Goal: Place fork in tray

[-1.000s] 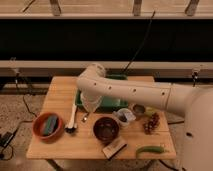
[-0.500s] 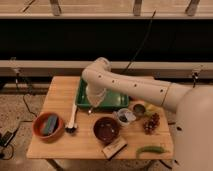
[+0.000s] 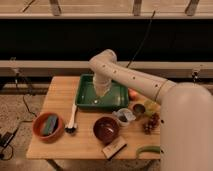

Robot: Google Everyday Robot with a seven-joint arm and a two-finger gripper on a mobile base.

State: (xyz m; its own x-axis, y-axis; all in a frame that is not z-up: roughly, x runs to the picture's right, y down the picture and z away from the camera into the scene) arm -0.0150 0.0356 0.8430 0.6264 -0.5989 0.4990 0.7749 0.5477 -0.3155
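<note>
The deep-green tray (image 3: 86, 102) sits at the back middle of the wooden table (image 3: 60, 92). My gripper (image 3: 101, 91) hangs from the pale arm and points down over the tray's middle, well above its floor. A small pale speck (image 3: 95, 100) shows at the gripper's tip; I cannot tell whether it is the fork. No fork shows anywhere else on the table.
An orange bowl (image 3: 48, 126) with a dark sponge stands front left. A white-handled utensil with a dark head (image 3: 73, 119) lies beside it. A brown bowl (image 3: 106, 129), small cup (image 3: 124, 116), grapes (image 3: 150, 124), orange fruit (image 3: 133, 93), brown block (image 3: 114, 147) and green vegetable (image 3: 147, 150) stand to the right.
The gripper has moved right and toward the back, from the tray's left front edge to over the tray's middle.
</note>
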